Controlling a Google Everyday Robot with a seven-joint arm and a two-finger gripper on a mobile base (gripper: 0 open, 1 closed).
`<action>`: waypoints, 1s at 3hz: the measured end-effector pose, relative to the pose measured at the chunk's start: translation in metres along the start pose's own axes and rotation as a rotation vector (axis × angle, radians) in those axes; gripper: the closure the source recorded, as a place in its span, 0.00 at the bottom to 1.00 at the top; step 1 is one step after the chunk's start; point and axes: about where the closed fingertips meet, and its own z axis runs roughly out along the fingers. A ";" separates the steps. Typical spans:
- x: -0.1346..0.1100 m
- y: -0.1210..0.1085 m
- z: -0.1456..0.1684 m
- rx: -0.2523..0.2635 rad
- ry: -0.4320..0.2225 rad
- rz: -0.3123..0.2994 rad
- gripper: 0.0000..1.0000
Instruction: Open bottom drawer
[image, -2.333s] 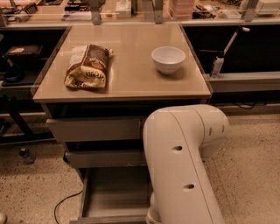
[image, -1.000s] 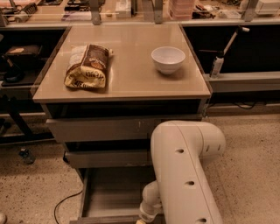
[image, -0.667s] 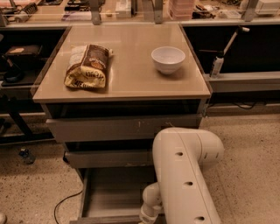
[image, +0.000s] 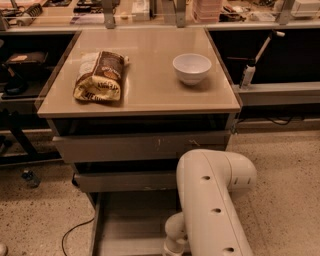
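Note:
The bottom drawer (image: 131, 226) is the lowest of three grey-beige drawers. It stands pulled out toward me, and its bare grey tray shows. The middle drawer front (image: 125, 181) and the scratched top drawer front (image: 140, 147) sit slightly out above it. My white arm (image: 210, 200) reaches down over the right part of the open drawer. Its wrist (image: 173, 239) is at the bottom edge of the view. The gripper is below that edge, out of view.
A brown snack bag (image: 98, 76) and a white bowl (image: 191, 67) rest on the cabinet's beige top (image: 150, 97). A black cable (image: 75, 232) lies on the speckled floor to the left. Cluttered benches stand behind and to both sides.
The arm has moved lower and its wrist is still in view over the drawer. The bottom drawer is pulled out a little further than before.

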 end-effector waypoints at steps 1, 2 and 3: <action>0.021 0.010 0.008 -0.024 0.029 0.024 0.00; 0.054 0.025 0.016 -0.046 0.058 0.067 0.00; 0.053 0.024 0.016 -0.046 0.058 0.067 0.00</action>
